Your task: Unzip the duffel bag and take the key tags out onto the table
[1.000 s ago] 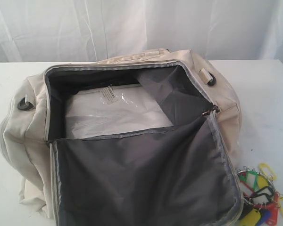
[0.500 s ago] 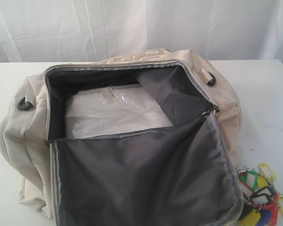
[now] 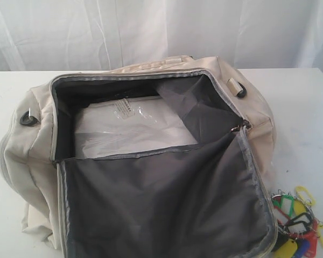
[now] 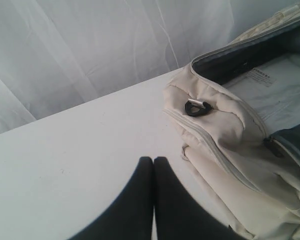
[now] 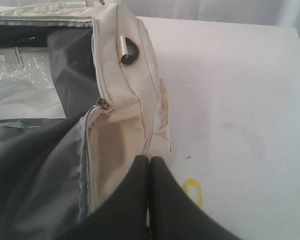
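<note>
The cream duffel bag (image 3: 37,145) lies unzipped on the white table (image 3: 296,107), its grey-lined flap (image 3: 167,204) folded toward the front. Inside lies a clear plastic packet (image 3: 129,126). The key tags (image 3: 297,223), in red, green, yellow and blue on metal rings, rest on the table by the bag's front right corner. Neither gripper shows in the exterior view. My left gripper (image 4: 153,160) is shut and empty above the table beside the bag's end (image 4: 225,130). My right gripper (image 5: 149,159) is shut and empty above the bag's other end (image 5: 125,115), with one yellow tag (image 5: 192,192) next to it.
A white curtain (image 3: 151,32) hangs behind the table. Dark strap rings sit on both bag ends (image 3: 28,118) (image 3: 238,88). A zip pull (image 3: 239,128) rests at the right corner of the opening. Bare tabletop lies left and right of the bag.
A dark tip at the left edge of the exterior view one second ago has gone from sight. The bag and key tags have not moved.
</note>
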You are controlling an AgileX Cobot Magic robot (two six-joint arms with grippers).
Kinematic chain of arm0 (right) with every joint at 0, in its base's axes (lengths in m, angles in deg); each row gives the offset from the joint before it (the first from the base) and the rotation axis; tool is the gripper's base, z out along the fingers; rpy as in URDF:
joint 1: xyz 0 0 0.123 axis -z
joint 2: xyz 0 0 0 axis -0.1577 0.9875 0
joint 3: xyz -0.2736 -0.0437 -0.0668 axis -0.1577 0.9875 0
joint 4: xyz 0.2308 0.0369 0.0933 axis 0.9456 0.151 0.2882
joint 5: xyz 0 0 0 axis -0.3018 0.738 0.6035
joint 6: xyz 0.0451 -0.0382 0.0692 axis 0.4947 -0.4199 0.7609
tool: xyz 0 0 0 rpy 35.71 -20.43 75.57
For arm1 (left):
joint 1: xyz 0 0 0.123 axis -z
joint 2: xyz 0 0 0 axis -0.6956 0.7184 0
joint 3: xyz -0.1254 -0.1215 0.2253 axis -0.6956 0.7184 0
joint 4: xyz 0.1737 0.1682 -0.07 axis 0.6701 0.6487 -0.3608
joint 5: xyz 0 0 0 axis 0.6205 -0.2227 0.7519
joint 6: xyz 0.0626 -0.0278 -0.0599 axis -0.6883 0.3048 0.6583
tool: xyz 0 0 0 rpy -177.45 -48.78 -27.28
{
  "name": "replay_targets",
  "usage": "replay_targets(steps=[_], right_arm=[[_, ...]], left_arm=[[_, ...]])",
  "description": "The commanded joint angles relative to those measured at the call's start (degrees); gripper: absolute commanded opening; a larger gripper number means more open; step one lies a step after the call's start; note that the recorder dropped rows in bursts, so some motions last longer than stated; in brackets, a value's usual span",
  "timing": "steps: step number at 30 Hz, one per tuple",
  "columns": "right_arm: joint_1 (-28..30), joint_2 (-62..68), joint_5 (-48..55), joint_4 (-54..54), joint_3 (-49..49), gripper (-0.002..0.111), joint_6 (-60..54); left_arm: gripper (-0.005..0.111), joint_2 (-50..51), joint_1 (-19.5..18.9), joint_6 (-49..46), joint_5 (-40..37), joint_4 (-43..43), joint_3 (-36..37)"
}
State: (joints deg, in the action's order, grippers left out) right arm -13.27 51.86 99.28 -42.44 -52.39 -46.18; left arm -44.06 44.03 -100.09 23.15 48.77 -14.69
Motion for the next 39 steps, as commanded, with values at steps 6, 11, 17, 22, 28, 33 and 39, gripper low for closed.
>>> replay_targets(steps=[6,11,17,22,28,33,39], right_arm=[[0.2,-0.4,-0.4,0.0,0.2,0.000,0.0],[0.2,-0.4,-0.4,0.0,0.2,0.000,0.0],[0.2,-0.4,-0.4,0.0,0.2,0.000,0.0],[0.2,-0.4,-0.4,0.0,0.2,0.000,0.0],[0.2,-0.4,-0.4,0.0,0.2,0.000,0.0],[0.2,-0.4,-0.4,0.0,0.2,0.000,0.0],[0.2,-0.4,-0.4,0.0,0.2,0.000,0.0]], left_arm=[[0.000,-0.4,-0.2,0.0,0.0,-0.6,0.5],[0.000,-0.4,-0.2,0.0,3.8,-0.6,5.3],[0.000,-0.4,-0.2,0.0,10.2,-0.6,16.9],[0.000,-0.4,-0.2,0.0,20.3,-0.6,31.4],[0.000,-0.4,-0.2,0.0,32.3,-0.4,33.0],[0.000,-0.4,-0.2,0.0,34.2,-0.4,33.0],[0.000,-0.4,-0.2,0.0,34.2,-0.4,33.0]])
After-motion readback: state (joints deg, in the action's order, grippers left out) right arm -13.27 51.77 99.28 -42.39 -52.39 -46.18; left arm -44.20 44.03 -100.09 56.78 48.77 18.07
